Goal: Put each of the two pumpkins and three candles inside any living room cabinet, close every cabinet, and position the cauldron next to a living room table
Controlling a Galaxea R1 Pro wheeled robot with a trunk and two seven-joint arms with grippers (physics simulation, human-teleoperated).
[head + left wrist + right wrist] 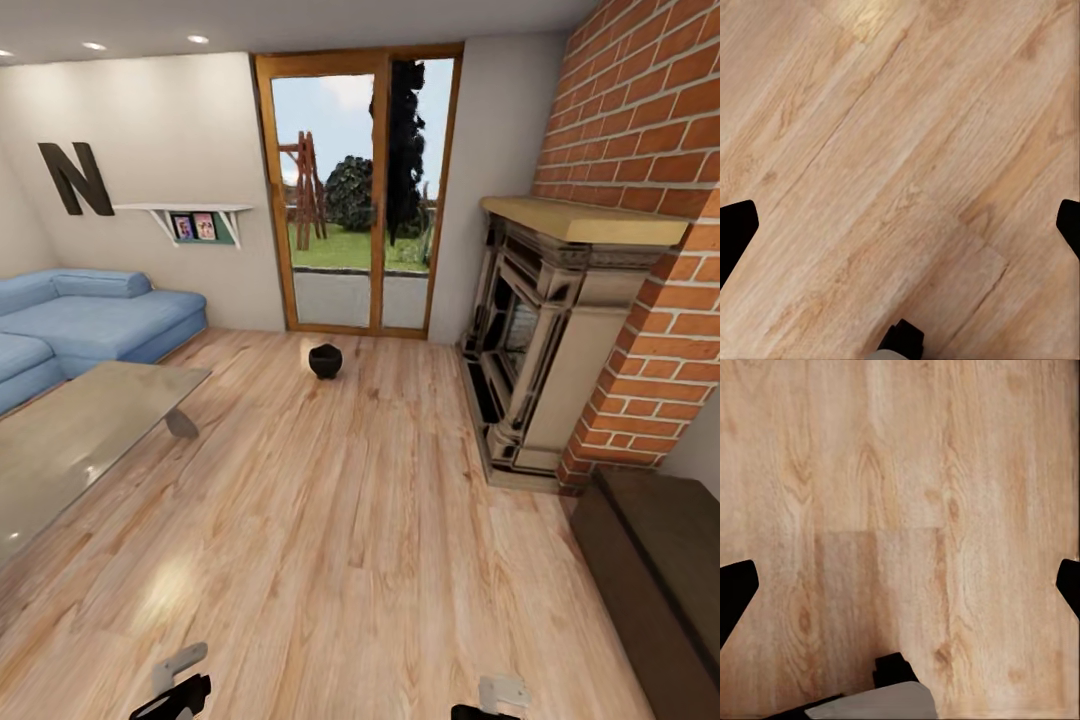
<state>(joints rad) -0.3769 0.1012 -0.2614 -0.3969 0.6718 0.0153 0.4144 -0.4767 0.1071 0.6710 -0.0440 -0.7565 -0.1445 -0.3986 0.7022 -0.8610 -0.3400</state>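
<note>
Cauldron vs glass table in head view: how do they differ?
The cauldron is small, round and opaque black; the table is large, flat and see-through with a glossy top. The cauldron sits alone mid-floor near the patio door, while the table stands at the left beside the blue sofa. They are apart, with bare floor between. Both rest on the wood floor.

Head view high, overlooking room; wrist views down, near floor (330,520).

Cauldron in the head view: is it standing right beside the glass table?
No, the cauldron sits alone on the wood floor near the glass door, well apart from the glass table.
</note>
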